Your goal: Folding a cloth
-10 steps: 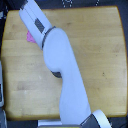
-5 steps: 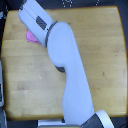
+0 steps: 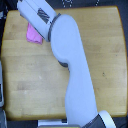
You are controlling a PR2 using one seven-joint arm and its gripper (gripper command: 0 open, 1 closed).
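The cloth (image 3: 34, 34) lies in the upper left of the frame on the wooden table (image 3: 100, 55); it is a small piece of plain pink-magenta fabric with no pattern; only part of it shows, a roughly four-sided patch with a slanted lower edge, since the arm covers its upper right side; its colour is bright and even, a little lighter toward the top where the picture is blurred; it looks flat against the wood, though the frame is too soft to tell folds or layers; it sits near the table's upper left corner, well apart from the right edge and the lower edge. The white arm (image 3: 75, 75) rises from the bottom of the frame, right of centre, and sweeps up and to the left in a broad curve; its far end, a white section with dark striped panels (image 3: 40, 15), lies over the cloth's upper side at the top left. The claw (image 3: 25, 14) is at that far end, close to the top left corner of the frame and just above the cloth; its fingers are not distinct in the blur, so whether it is released, clenched or grasping the fabric I cannot tell. The table is pale brown with rounded corners and fills nearly the whole frame; dark strips of the surroundings show along the left edge and the top.
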